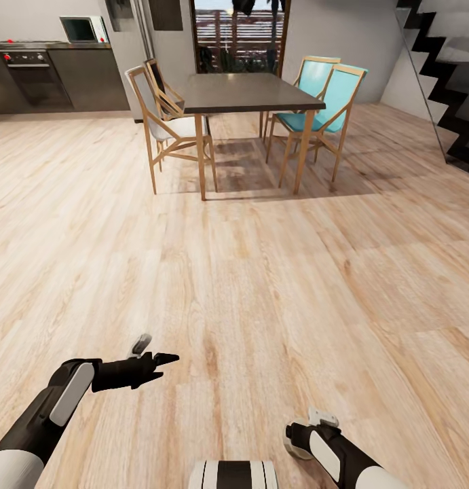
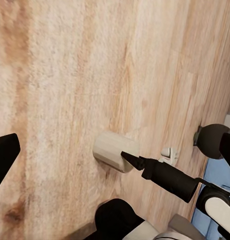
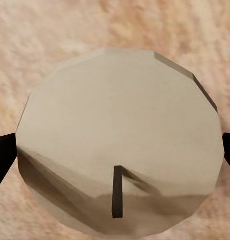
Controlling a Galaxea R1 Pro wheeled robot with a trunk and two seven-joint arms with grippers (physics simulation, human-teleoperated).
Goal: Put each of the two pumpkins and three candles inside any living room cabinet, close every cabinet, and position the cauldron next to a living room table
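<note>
Over the plank floor (image 1: 261,285) in the head view, the left gripper (image 1: 149,353) hovers with fingers spread and empty, a dining table (image 1: 251,93) far ahead. In the left wrist view, a candle (image 2: 114,151) hangs at the right arm's end. The right wrist view shows the right gripper (image 3: 115,150) clamped around that candle's sides, wick end facing the camera.

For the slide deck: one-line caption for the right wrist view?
Right gripper closed on a tan candle, wick end facing the camera, above light wood plank floor.
</note>
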